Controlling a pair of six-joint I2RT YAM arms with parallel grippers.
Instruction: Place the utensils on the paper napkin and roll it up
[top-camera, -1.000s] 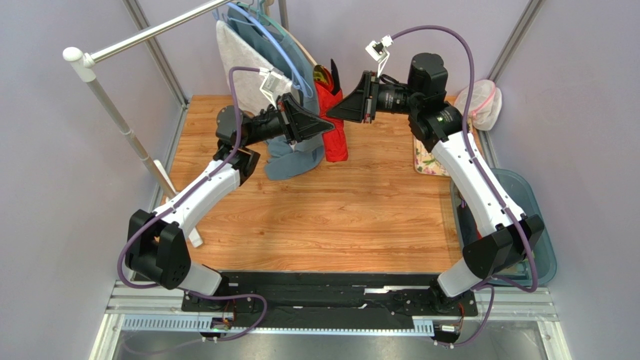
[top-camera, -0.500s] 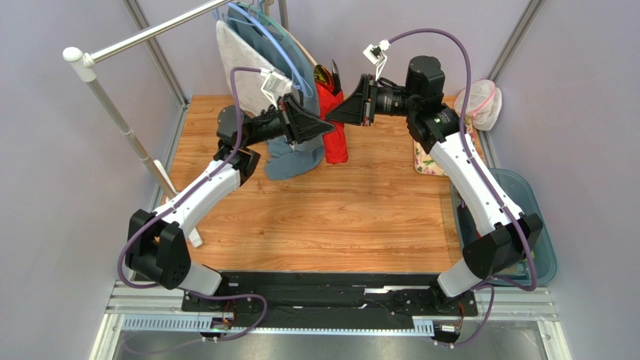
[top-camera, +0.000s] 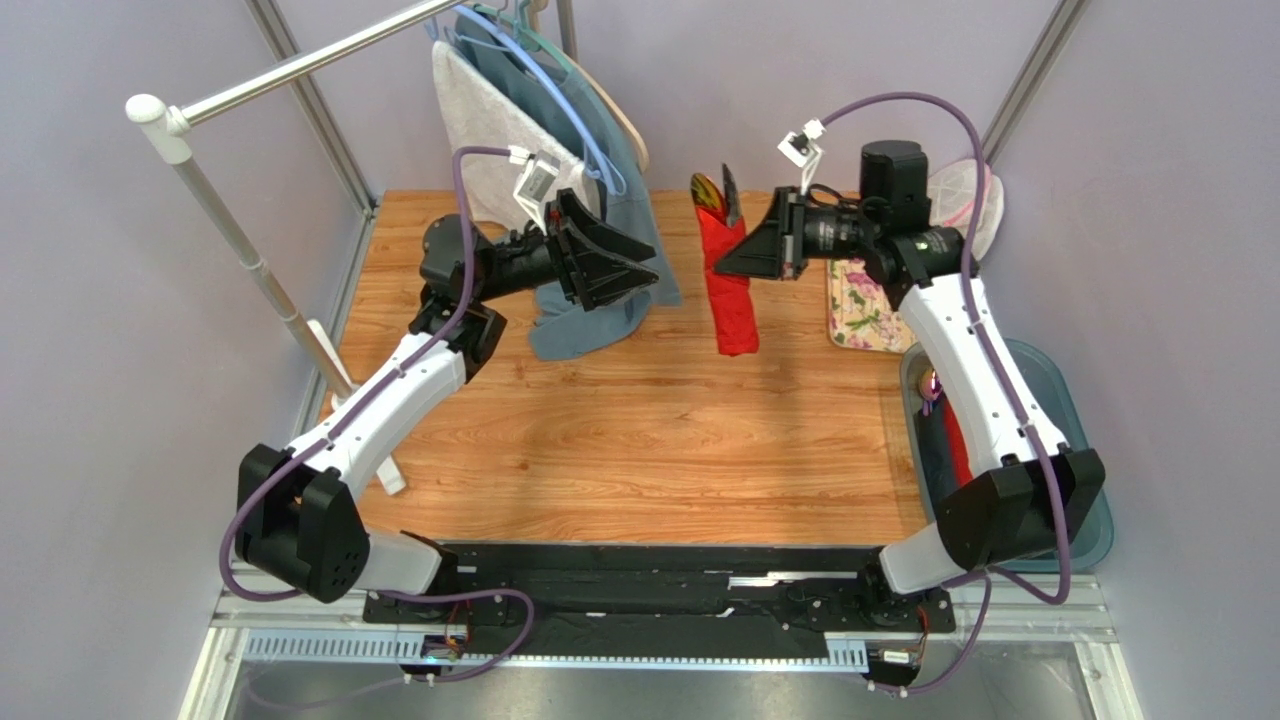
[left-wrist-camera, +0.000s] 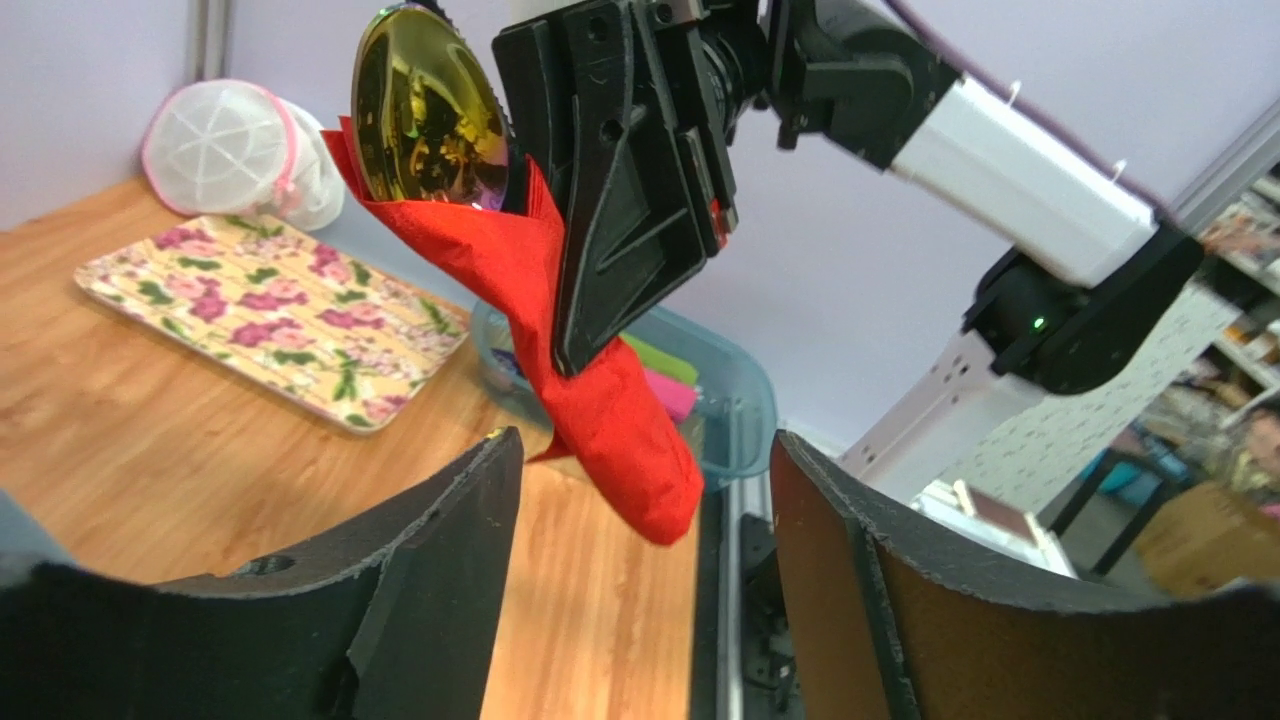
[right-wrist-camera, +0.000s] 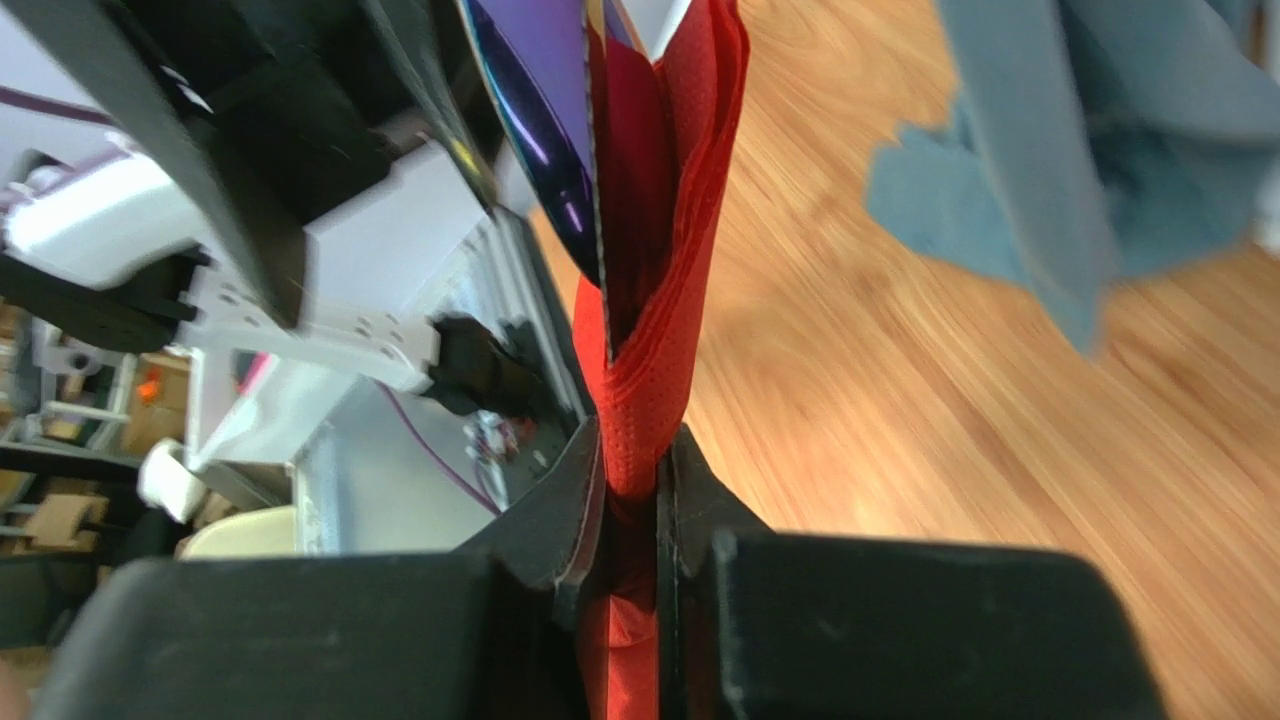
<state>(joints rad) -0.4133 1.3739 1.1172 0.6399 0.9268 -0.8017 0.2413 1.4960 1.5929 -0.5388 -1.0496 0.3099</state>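
Above the far middle of the bench (top-camera: 631, 435), your right end effector (top-camera: 739, 258) is clamped tight on the rolled red napkin (top-camera: 732, 308), held upright. Only the utensil tips (left-wrist-camera: 425, 105) poke out on top; their handles are hidden inside the roll. Your left end effector (top-camera: 658, 278) gapes wide, gripping nothing, near the roll's left without touching, arm stretched forward.

Left claw (top-camera: 649, 275) stands spread wide, facing the tightly pinched right claw (top-camera: 726, 264).
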